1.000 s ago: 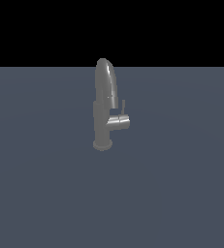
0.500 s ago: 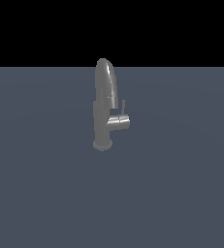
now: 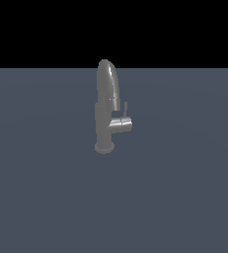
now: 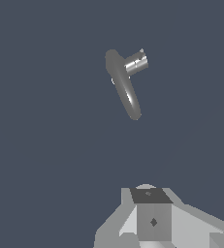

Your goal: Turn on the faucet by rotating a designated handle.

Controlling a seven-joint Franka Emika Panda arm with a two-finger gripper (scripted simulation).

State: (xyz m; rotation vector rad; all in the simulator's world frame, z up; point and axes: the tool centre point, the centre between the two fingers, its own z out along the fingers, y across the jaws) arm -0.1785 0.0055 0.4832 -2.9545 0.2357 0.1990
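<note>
The faucet point(image 3: 107, 108) stands upright on the flat grey surface, with its arched spout point(image 3: 109, 84) above a round base point(image 3: 104, 147). Its side stub point(image 3: 121, 125) points toward the exterior view's right, and the thin handle point(image 3: 126, 109) rises upright from the stub's end. From the wrist view I look down on the faucet point(image 4: 124, 85) and its stub point(image 4: 136, 63); the handle shows only as a small tip point(image 4: 141, 50). My gripper point(image 4: 149, 194) is far from the faucet, touching nothing. Only one finger block shows, so its gap is hidden. The exterior view has no gripper in it.
A plain dark grey floor point(image 3: 184, 197) spreads around the faucet, with a black background above its far edge. No other object is in view.
</note>
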